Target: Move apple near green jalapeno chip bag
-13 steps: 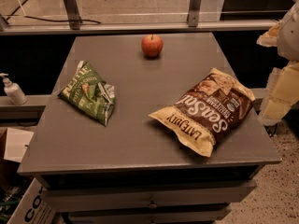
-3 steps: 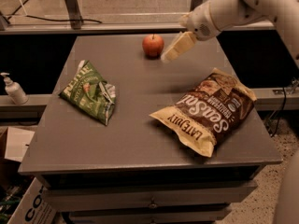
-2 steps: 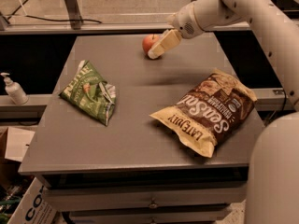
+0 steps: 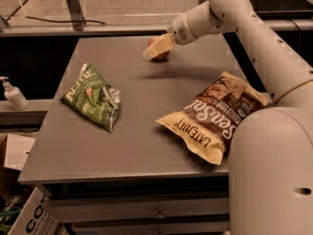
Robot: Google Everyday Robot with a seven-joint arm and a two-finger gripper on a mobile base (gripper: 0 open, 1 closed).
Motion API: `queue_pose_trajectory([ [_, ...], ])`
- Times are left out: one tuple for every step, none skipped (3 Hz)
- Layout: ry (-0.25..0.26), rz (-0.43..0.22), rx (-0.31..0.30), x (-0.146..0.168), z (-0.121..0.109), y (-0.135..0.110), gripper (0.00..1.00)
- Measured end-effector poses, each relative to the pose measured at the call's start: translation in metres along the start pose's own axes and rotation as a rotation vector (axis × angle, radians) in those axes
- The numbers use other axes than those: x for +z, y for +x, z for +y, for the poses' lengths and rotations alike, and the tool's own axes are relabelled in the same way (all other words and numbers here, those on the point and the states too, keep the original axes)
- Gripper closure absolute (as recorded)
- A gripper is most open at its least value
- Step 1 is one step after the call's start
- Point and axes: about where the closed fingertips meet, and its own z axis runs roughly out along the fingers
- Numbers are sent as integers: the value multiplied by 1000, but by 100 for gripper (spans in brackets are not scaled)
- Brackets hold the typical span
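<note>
The apple is found at the far side of the table, close to its back edge and a little right of the middle. Only a part of its red-orange skin is seen, because the gripper is placed directly in front of it and covers most of it. The gripper is held low over the table top at the apple, pointing down and to the left. Whether the jaws are apart, together or clamped on the apple cannot be told from this view, and contact with the fruit cannot be confirmed.

The green jalapeno chip bag is lying on the left half of the table, nearer to the front, well apart from the apple. It is crumpled, and white lettering is seen on it. A larger brown-and-yellow chip bag is laid on the right side of the table, tilted, with one corner near the front edge.

The white arm is stretched from the right over the table to the gripper. Left of the table, a pump bottle is standing on a lower ledge. A cardboard box is seen below it at the floor.
</note>
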Motion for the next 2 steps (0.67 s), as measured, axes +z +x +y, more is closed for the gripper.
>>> queue_pose_trajectory([
  [8, -4, 49, 13, -8, 5, 0],
  [13, -6, 77, 20, -12, 8, 0],
])
